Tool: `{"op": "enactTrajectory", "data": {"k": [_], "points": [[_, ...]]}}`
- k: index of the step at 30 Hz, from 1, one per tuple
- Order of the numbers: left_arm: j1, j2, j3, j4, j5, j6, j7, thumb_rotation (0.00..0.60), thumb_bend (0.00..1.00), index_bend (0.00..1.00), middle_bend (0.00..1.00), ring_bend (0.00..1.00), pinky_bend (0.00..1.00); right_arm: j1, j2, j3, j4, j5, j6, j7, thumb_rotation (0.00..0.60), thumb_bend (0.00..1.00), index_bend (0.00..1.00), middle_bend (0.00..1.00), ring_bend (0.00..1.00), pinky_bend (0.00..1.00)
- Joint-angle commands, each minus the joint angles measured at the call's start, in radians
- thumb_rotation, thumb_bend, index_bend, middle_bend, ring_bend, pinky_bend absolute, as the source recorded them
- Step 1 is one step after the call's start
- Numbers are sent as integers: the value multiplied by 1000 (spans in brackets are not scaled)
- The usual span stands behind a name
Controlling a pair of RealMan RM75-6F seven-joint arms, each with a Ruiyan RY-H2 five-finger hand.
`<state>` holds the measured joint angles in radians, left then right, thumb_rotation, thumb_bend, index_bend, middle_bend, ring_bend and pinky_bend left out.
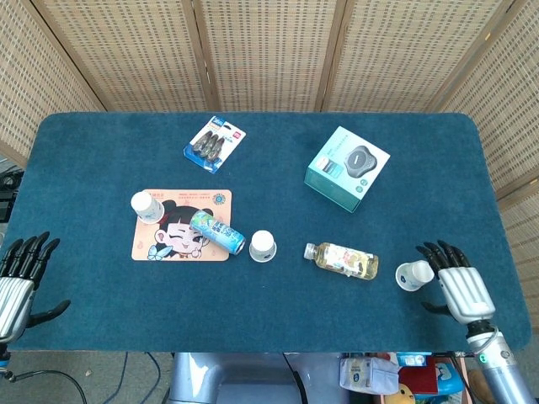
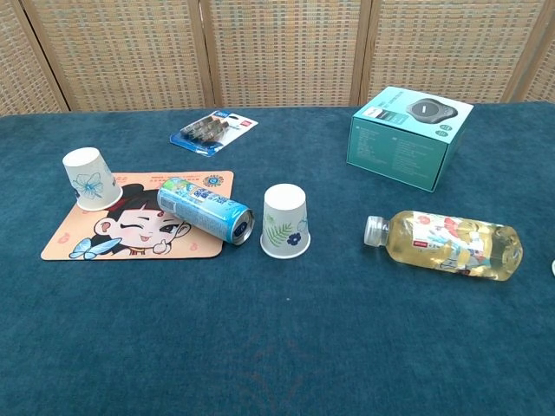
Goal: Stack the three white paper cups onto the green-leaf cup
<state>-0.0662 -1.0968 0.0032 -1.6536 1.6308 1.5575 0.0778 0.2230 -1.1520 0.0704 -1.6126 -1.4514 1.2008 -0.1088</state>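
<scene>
1. Three cups upside down on blue table (image 1: 101,143): green-leaf cup (image 2: 286,220) centre, just right of lying can (image 2: 206,209); blue-flower cup (image 2: 90,178) on cartoon mat (image 2: 130,234) left corner; third white cup (image 1: 415,274) far right.
2. Right hand (image 1: 455,282) just beside third white cup, fingers spread, fingertips near or touching it, cannot tell which; nothing held.
3. Left hand (image 1: 18,278) at table's left front edge, fingers spread, empty.
4. Bottle (image 2: 447,244) lies between green-leaf cup and third white cup.

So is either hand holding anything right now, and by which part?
Nothing is held. The right hand is beside the white cup, fingers apart; the left hand is open at the table edge.
</scene>
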Motion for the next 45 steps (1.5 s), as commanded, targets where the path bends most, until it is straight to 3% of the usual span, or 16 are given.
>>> {"op": "enactTrajectory", "data": {"k": [1, 8, 16, 21, 28, 34, 39, 45], "points": [[-5, -4, -5, 2, -9, -8, 3, 600, 152, 0, 0, 0, 0, 35, -30, 11, 39, 35, -50, -14, 600, 119, 182, 244, 138, 244], [-14, -14, -17, 9, -32, -24, 9, 600, 153, 0, 0, 0, 0, 79, -79, 26, 110, 89, -107, -34, 600, 248, 258, 323, 249, 306], [-12, -12, -18, 5, -34, -18, 8, 600, 152, 0, 0, 0, 0, 95, -114, 23, 168, 115, -124, -39, 600, 359, 339, 398, 313, 309], [-11, -12, -18, 4, -32, -16, 9, 600, 153, 0, 0, 0, 0, 98, -133, 22, 199, 124, -115, -53, 600, 454, 441, 485, 394, 352], [-12, -11, -18, 1, -36, -20, 14, 600, 152, 0, 0, 0, 0, 98, -132, 18, 198, 128, -108, -48, 600, 502, 537, 574, 469, 395], [-15, -11, -18, 1, -40, -26, 16, 600, 153, 0, 0, 0, 0, 91, -87, 24, 118, 65, -28, -48, 600, 517, 540, 580, 473, 395], [-21, -12, -20, 2, -47, -38, 18, 600, 153, 0, 0, 0, 0, 112, -21, 54, -25, -3, 33, -86, 600, 518, 541, 586, 479, 395], [-27, -8, -25, 1, -66, -55, 2, 600, 152, 0, 0, 0, 0, 227, 16, 139, -180, -5, -41, -137, 600, 535, 541, 580, 479, 395]]}}
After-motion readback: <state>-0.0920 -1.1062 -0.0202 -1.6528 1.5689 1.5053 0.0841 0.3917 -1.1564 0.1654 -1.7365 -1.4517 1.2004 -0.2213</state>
